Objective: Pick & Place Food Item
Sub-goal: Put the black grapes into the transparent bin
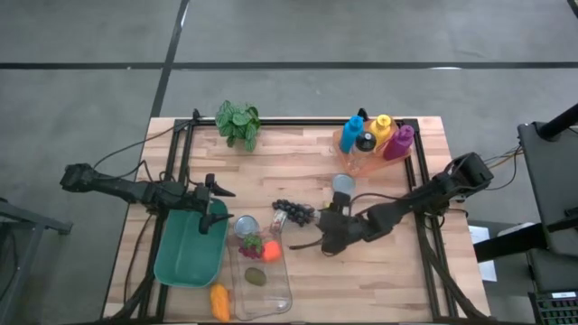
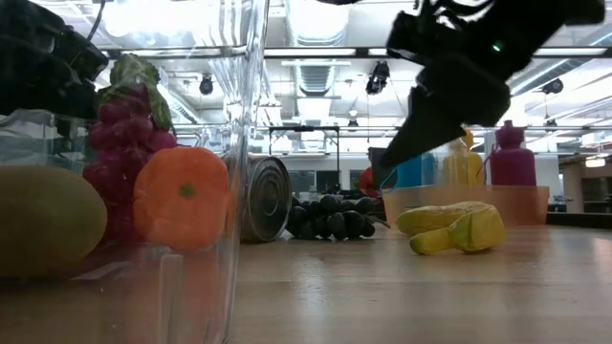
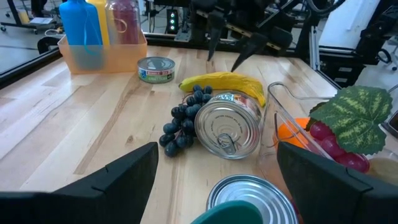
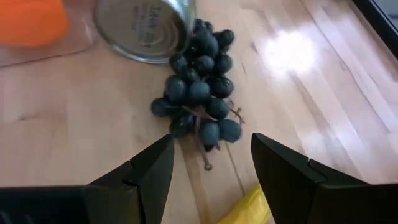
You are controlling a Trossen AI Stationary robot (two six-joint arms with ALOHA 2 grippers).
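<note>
A bunch of dark grapes [image 4: 199,93] lies on the wooden table next to a tin can [image 3: 229,126] lying on its side. A yellow banana [image 2: 454,229] rests on the table just right of the grapes. My right gripper [image 4: 211,180] hovers open above the table, slanting down, with the grapes ahead of its fingers and the banana [image 3: 224,81] under it. It touches nothing. My left gripper [image 3: 217,186] waits open over the green bin [image 1: 185,253] at the table's left.
A clear container [image 1: 262,275] near the front holds red grapes [image 2: 124,143], an orange piece [image 2: 182,196] and a greenish fruit. A small flat tin [image 3: 155,68], a tray of coloured bottles [image 1: 375,140], a plant [image 1: 237,122] and an orange item [image 1: 219,302] also stand on the table.
</note>
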